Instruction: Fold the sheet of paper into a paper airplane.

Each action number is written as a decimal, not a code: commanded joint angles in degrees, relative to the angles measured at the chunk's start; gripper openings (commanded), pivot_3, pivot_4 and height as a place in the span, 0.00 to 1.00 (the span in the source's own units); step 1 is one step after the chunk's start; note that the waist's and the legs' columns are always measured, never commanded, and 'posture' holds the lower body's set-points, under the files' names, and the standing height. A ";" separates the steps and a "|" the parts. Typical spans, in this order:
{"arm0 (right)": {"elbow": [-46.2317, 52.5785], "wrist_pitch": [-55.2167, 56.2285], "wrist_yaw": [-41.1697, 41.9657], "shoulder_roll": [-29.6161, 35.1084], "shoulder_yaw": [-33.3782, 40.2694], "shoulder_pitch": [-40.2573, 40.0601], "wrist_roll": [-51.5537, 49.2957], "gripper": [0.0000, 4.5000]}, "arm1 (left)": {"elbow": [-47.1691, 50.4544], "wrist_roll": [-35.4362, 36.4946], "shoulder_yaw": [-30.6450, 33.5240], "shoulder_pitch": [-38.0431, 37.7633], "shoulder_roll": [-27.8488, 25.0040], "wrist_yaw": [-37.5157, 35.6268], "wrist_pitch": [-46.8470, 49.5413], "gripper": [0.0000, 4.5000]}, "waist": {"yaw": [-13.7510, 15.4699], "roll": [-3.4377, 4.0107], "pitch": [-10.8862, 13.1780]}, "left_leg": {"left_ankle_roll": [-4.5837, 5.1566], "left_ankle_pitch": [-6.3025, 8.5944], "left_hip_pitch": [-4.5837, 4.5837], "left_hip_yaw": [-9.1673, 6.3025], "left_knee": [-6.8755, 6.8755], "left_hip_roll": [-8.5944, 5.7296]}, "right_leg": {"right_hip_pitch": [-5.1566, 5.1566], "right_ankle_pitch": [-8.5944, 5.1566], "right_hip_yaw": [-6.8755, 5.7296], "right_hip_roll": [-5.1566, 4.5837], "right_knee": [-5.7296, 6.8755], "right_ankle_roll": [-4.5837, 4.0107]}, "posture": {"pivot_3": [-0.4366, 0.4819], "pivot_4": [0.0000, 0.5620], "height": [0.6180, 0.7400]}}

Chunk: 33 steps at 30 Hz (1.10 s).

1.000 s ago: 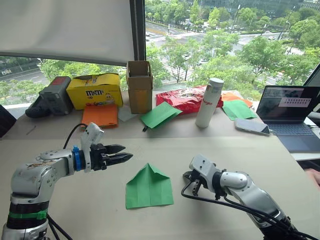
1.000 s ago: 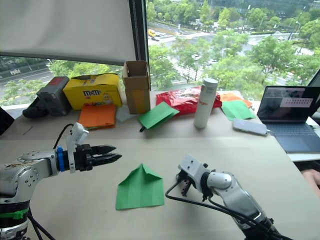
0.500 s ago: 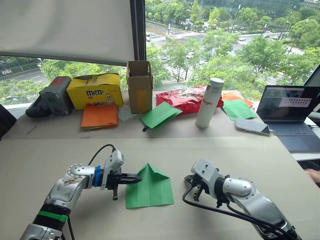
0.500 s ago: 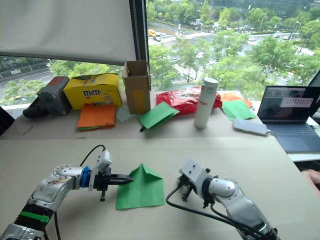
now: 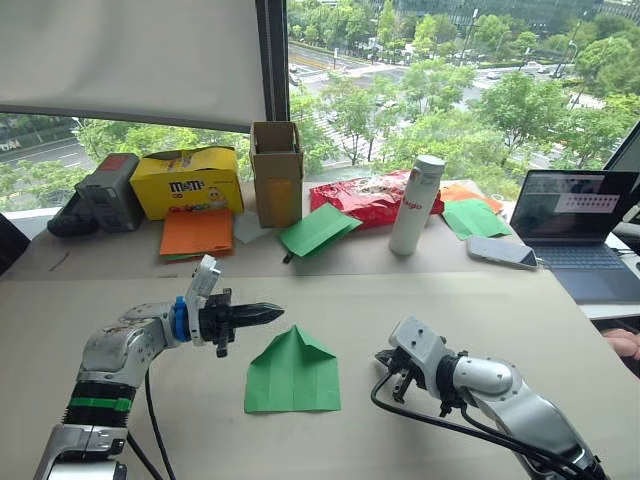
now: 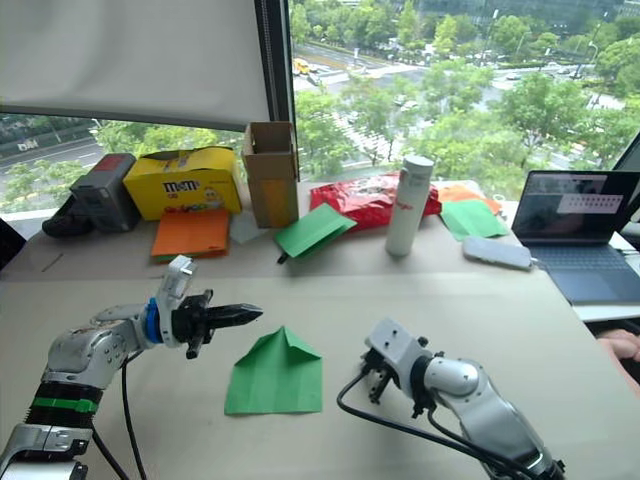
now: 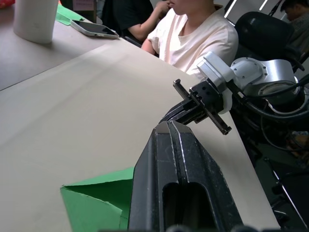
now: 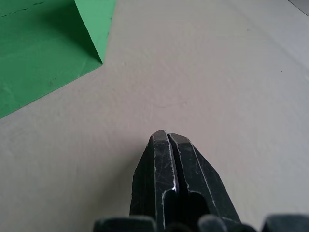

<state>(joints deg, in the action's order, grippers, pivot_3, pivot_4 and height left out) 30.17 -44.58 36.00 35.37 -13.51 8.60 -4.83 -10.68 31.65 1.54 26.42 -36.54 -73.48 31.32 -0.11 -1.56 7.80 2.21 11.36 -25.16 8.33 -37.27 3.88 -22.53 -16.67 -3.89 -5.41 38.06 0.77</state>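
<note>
The green sheet of paper lies flat on the table, its two far corners folded in to a point, so it has a house shape rather than a narrow paper airplane wedge. My left gripper is shut and empty. It hovers just left of and above the sheet's pointed end, fingers aimed right. In the left wrist view the sheet's corner lies under the closed fingers. My right gripper is shut and empty, low over the table a short way right of the sheet.
Along the back stand a grey device, a yellow box, orange paper sheets, a cardboard box, a loose green sheet, a red bag and a white bottle. Phone, laptop and a seated person are right.
My left gripper went from open to shut, dipped to the sheet's left edge, then rose back up and left with nothing in it. The right gripper hardly moved.
</note>
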 commanded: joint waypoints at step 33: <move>10.77 13.26 6.64 4.59 -14.75 0.12 2.88 0.27 | -13.92 -18.71 -14.39 -1.84 4.29 -6.71 -21.67 0.00 | 0.45 0.17 -0.12 | 0.43 0.27 0.35 -0.01 0.01 0.05 | 0.26 -0.03 0.01 -0.03 -0.03 -0.05 | 0.48 0.27 0.99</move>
<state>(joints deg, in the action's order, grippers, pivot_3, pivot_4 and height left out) 39.87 -34.37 43.11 39.95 -27.08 8.16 -4.03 -23.60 14.18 -10.74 26.02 -31.72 -78.96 7.99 0.34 -1.39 7.68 2.64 11.62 -24.81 8.33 -37.27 3.93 -22.27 -16.70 -3.89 -5.44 38.04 0.72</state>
